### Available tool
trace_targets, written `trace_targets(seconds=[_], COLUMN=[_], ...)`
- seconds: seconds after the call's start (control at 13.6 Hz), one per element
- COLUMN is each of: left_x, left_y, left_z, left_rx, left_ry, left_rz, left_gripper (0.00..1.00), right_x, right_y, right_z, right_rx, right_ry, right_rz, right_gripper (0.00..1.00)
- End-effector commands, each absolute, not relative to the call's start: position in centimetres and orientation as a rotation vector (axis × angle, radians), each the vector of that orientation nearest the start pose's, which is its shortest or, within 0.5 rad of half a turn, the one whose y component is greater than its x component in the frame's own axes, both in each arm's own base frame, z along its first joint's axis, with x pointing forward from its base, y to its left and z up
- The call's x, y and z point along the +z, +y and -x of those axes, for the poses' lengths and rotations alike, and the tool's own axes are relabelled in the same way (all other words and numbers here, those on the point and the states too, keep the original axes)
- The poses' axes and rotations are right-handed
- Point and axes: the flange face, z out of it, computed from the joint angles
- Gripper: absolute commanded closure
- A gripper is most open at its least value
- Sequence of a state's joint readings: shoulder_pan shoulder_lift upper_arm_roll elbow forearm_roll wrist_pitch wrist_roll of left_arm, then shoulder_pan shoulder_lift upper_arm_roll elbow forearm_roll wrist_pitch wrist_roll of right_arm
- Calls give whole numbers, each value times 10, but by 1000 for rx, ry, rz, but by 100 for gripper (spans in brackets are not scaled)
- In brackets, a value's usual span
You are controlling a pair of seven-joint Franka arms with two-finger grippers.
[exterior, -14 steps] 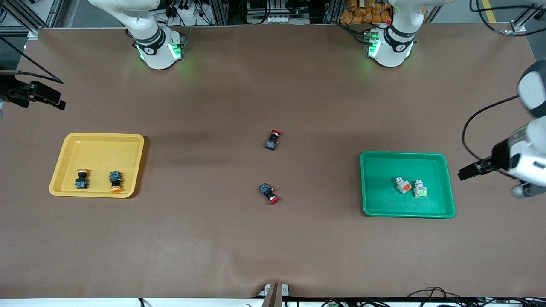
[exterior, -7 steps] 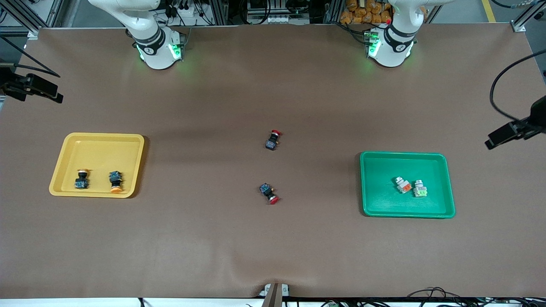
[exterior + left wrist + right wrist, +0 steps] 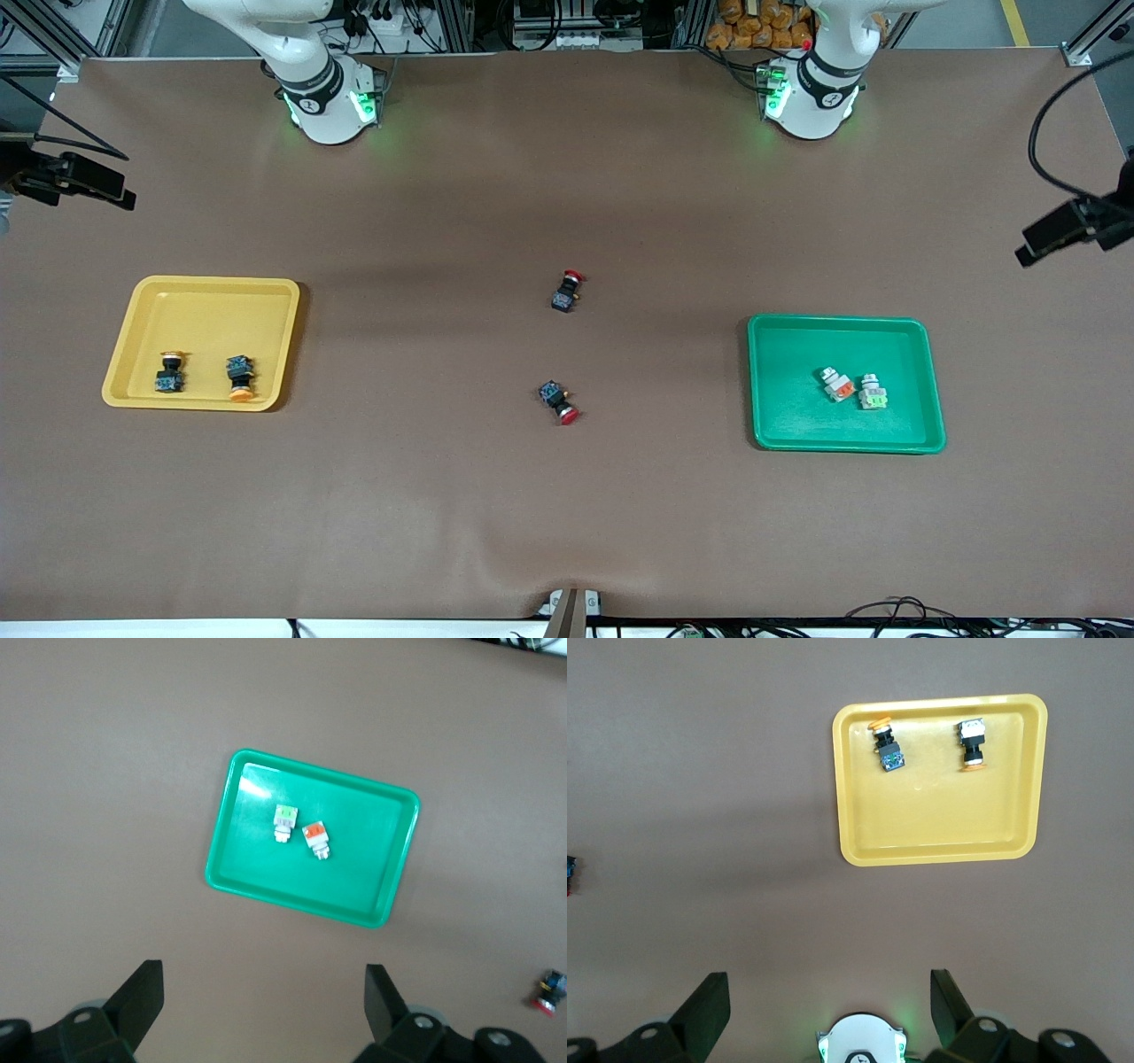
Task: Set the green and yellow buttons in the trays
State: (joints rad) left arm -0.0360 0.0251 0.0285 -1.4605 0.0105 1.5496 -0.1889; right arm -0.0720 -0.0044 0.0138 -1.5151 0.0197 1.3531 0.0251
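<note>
The yellow tray (image 3: 213, 284) holds two black switches with orange-yellow caps (image 3: 169, 371) (image 3: 239, 377); they also show in the right wrist view (image 3: 886, 746) (image 3: 973, 744). The green tray (image 3: 837, 322) holds the orange-faced grey button (image 3: 837, 385) close beside the green-faced one (image 3: 873, 392); both show in the left wrist view (image 3: 316, 839) (image 3: 284, 822). My left gripper (image 3: 1059, 230) is open and empty, high over the table edge at the left arm's end. My right gripper (image 3: 75, 182) is open and empty, high over the right arm's end.
Two black switches with red caps lie on the brown mat mid-table, one (image 3: 567, 291) farther from the front camera than the other (image 3: 558, 402). The arm bases (image 3: 328, 102) (image 3: 811, 93) stand along the back edge.
My left gripper has risen and drawn away from beside the green tray toward the table's end. My right gripper has barely shifted. The buttons and trays have not moved.
</note>
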Motion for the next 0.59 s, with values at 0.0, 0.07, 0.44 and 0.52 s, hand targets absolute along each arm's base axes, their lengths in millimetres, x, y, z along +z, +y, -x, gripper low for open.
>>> trace_targets(seconds=[0.0, 0.07, 0.44, 0.52], left_x=[668, 669, 666, 667], left_y=[-2, -4, -10, -9], left_z=[-535, -531, -521, -521], left_rx=[-70, -60, -41, -46], left_ry=[-161, -137, -105, -103], left_rz=[3129, 3131, 3131, 3131], left_gripper=[0, 0, 0, 0], right_x=[642, 642, 641, 641], right_y=[-24, -20, -17, -18], right_z=[-535, -535, -534, -533], right_rx=[188, 190, 202, 205], right_ry=[136, 125, 113, 116], right_rz=[3102, 3096, 3096, 3096], right_gripper=[0, 0, 0, 0])
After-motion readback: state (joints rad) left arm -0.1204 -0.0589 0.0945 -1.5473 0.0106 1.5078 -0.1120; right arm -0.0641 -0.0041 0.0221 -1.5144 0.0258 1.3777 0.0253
